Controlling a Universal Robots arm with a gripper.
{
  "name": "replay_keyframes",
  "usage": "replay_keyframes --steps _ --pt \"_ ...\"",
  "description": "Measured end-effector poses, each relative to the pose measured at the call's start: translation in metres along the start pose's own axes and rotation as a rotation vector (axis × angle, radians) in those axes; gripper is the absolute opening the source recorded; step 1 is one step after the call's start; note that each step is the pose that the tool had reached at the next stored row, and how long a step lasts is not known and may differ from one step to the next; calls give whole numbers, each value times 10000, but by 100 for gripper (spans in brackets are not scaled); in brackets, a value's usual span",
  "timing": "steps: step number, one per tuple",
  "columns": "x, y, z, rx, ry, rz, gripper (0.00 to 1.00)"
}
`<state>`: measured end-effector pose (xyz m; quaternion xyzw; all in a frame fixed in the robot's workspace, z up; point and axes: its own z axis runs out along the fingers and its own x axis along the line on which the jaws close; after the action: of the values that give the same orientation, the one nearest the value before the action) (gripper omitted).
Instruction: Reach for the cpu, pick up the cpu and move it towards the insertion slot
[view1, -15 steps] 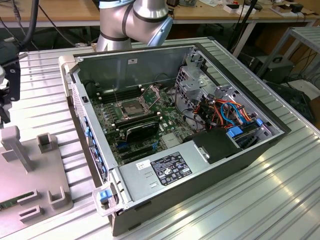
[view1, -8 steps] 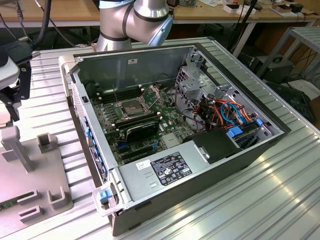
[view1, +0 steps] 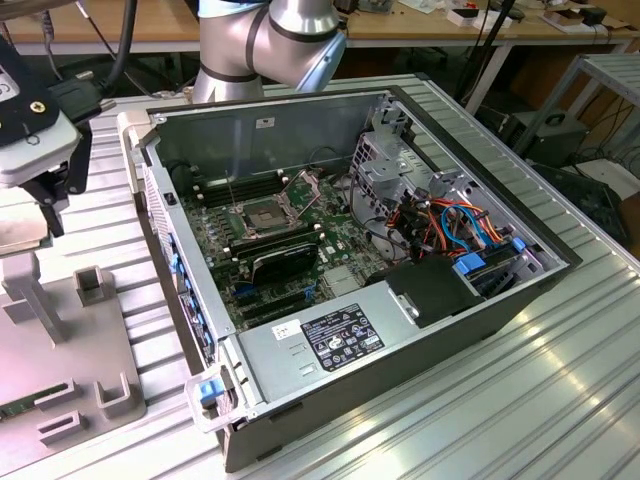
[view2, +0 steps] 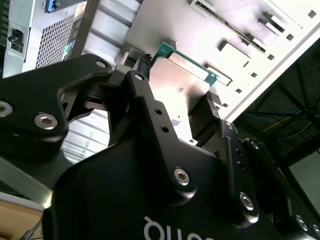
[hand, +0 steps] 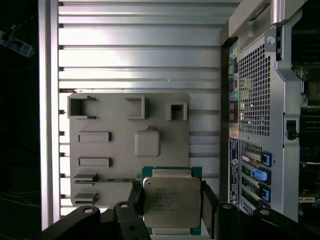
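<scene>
Your gripper (hand: 172, 202) clamps the cpu (hand: 171, 201) between its fingers.
You hold it above the grey fixture plate (hand: 110, 150), beside the computer case (hand: 260, 115); the insertion slot (view1: 257, 217) sits inside that case.

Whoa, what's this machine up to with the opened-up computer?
A robot arm is carrying the cpu, a flat silvery chip on a green backing, clamped between the fingers of its gripper. In both wrist views the chip hangs above a grey holder plate beside the open computer case. The insertion slot, a metal-framed socket on the board inside the case, stands open with its retaining plate lifted. The chip has not reached it yet.
</scene>
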<state>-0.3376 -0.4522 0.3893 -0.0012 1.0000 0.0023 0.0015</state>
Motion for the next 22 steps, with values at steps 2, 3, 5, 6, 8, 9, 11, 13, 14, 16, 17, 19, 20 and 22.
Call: replay_keyframes --steps 2,3,5,6,8,9,11,13,14,16,17,19,20,22 --pt "-28 3 0 1 0 2 55" --pt "-40 6 1 1 0 4 55" --pt "-61 18 0 9 0 5 55" --pt "-71 26 1 15 0 4 55" --pt "-92 54 1 31 1 6 55" --pt "-111 82 2 44 0 7 55" --pt "-130 110 2 59 1 7 55" --pt "-169 144 3 82 0 7 55" --pt "-185 147 3 87 0 7 55" --pt "-220 147 3 88 -1 8 55" --pt "-236 147 3 89 0 8 55" --pt "-273 148 3 101 1 8 55" --pt "-291 148 3 105 1 8 55" --pt "-404 150 4 133 0 9 55"
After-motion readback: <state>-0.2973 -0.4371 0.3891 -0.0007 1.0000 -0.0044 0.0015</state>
